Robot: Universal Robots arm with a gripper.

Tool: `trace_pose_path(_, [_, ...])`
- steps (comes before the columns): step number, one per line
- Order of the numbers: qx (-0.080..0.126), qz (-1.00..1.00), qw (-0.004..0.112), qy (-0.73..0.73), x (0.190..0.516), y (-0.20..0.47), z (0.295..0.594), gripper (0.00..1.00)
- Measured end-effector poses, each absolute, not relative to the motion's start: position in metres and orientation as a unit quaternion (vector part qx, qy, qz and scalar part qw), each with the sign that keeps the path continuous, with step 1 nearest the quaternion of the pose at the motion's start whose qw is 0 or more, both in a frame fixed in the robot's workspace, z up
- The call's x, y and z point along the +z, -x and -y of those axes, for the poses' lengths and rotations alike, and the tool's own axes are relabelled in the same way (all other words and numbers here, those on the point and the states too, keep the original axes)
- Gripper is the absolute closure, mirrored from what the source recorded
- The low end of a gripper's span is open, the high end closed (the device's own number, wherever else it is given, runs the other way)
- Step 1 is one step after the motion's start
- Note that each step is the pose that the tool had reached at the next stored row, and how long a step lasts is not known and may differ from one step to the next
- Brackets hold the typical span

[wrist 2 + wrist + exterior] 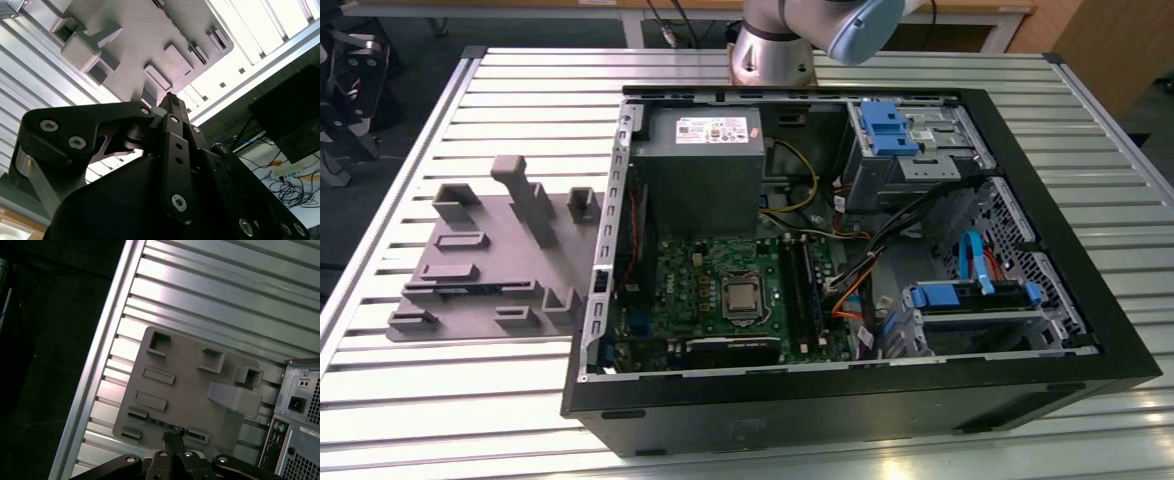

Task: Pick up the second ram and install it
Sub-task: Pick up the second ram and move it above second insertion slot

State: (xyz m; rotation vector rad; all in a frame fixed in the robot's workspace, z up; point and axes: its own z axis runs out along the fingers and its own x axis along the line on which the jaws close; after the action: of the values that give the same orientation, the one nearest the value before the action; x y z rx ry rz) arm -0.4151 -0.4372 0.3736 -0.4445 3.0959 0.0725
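Presently we record one gripper, its two fingers pressed together with nothing between them, hanging above one grey fixture on the slatted surface. One second ram stands on edge in a slot along the fixture's rim, in line with the fingertips in the first wrist view. One open computer case lies beside the fixture, with one green motherboard inside.

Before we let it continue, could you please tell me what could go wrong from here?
1. The tool, apparently shut, hangs above the second ram in the grey fixture; descending like that might strike the stick.
2. Loose cables lie beside the memory slots, so they may snag during installation.
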Motion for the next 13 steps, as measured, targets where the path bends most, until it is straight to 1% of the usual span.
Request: trace_pose_path(13, [0.024,-0.975,0.005,0.222,0.3732,0.4151,0.4372,0.89])
